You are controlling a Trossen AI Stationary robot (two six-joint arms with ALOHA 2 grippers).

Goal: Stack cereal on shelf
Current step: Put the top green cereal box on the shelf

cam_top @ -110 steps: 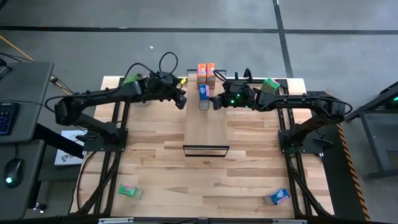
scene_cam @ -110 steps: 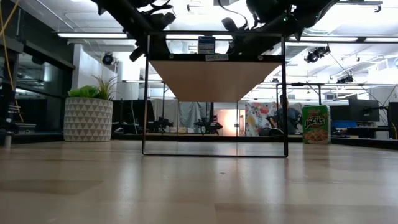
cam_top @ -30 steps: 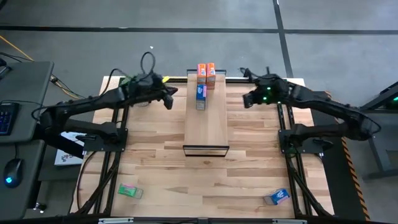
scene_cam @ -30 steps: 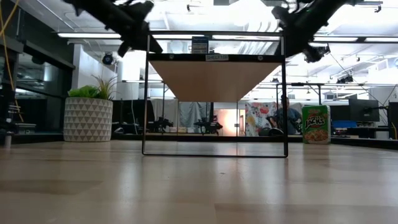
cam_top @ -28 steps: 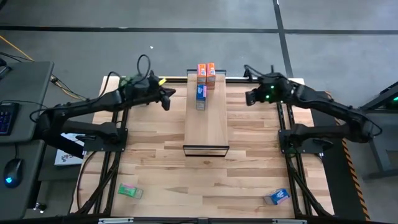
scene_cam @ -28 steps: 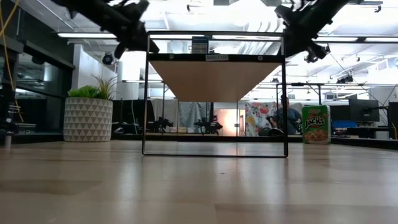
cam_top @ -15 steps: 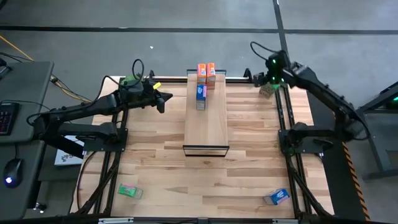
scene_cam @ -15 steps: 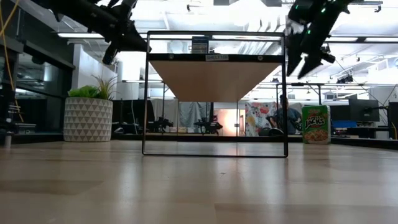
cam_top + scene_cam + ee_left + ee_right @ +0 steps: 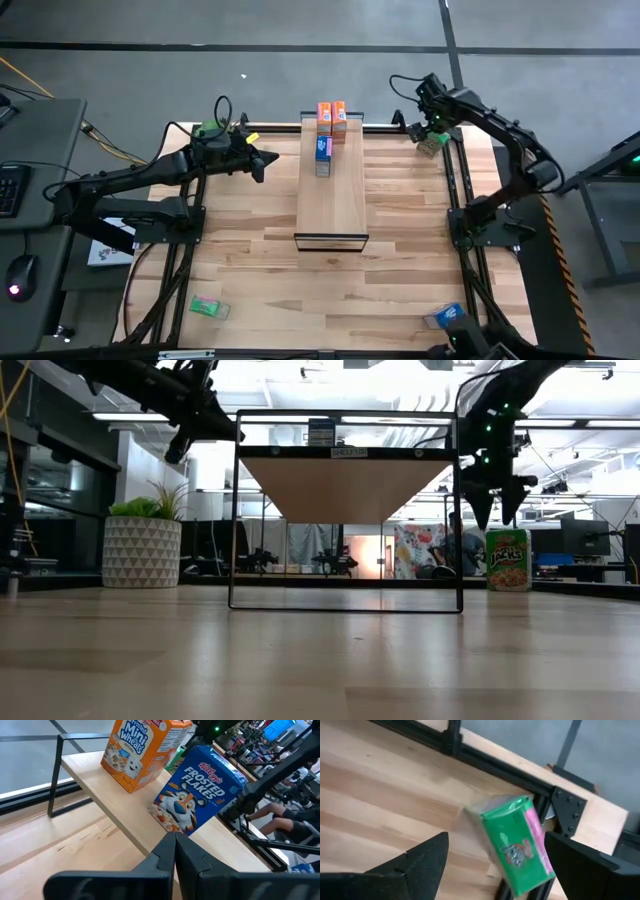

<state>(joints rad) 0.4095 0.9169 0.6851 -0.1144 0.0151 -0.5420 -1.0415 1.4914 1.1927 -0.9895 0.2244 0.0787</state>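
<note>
Since the green box is what the nearest tool is reaching for, it comes first here.

Green cereal box (image 9: pixel 431 143): it stands upright at the far right corner of the table, just right of the shelf's far end; in the low view it sits on the tabletop, right of the shelf frame.

Its long axis: vertical, as the low view shows it; from above, the top looks turned a little off the table's edges.

Right gripper (image 9: pixel 491 495): directly above that box, fingers pointing down and spread apart, holding nothing. The right wrist view looks down between the two fingers, with the box nearer one finger than the other.

The relation that matters: the box lies straight below the right gripper, so I'd judge the next move is a plain descent, with a small sideways correction to centre the box.

Nearer arm: the right one by far.

Left gripper (image 9: pixel 262 159): hovers left of the shelf near its far end, fingers closed together and empty, pointed at the boxes on the plank.

Shelf (image 9: pixel 334 200): runs near to far down the table's middle; two orange boxes (image 9: pixel 331 112) stand at its far end and a blue box (image 9: pixel 324 148) just nearer.

Other boxes: a green one (image 9: pixel 207 306) lies at the near left and a blue one (image 9: pixel 446 316) at the near right, well apart from both arms.
</note>
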